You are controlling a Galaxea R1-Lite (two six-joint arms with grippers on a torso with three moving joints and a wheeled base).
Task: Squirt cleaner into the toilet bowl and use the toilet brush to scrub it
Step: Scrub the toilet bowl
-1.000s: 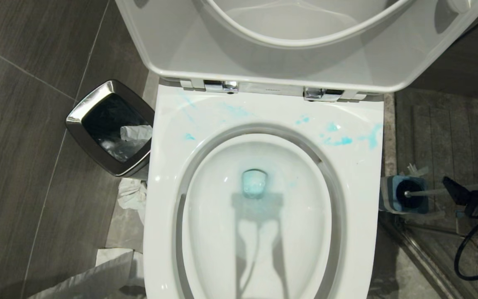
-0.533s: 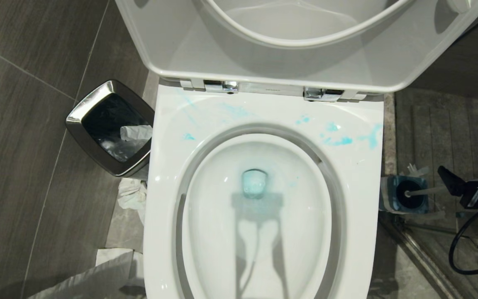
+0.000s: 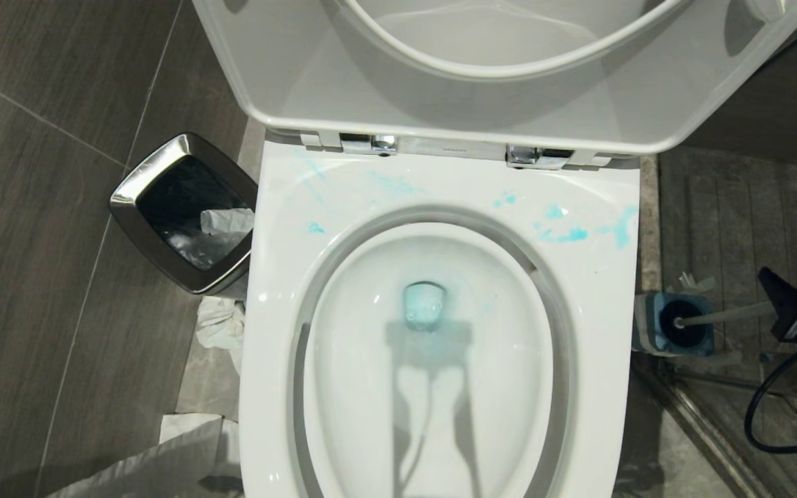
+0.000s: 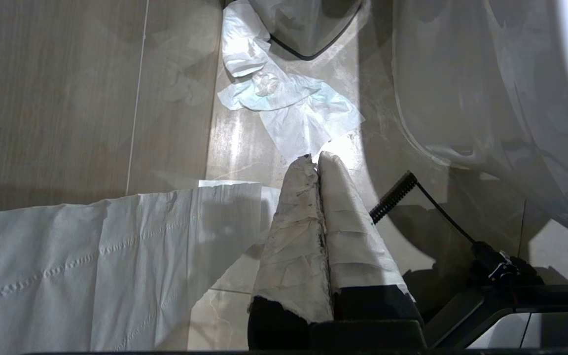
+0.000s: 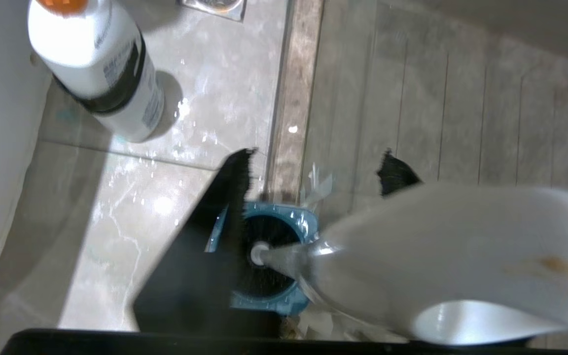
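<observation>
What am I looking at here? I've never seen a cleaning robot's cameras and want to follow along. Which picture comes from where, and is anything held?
This is a two-armed robot in a bathroom. One picture comes from a camera on its head, looking down into the open toilet bowl, whose rim carries blue smears of cleaner. A steel bin stands on the robot's left.

The other two come from cameras on the wrists. The left gripper hangs idle over crumpled paper on the floor, its fingers shut and holding nothing. The right gripper is at the handle of the toilet brush, whose head sits in its blue holder. Whether it grips the handle yet, I cannot tell. A white bottle stands nearby.
</observation>
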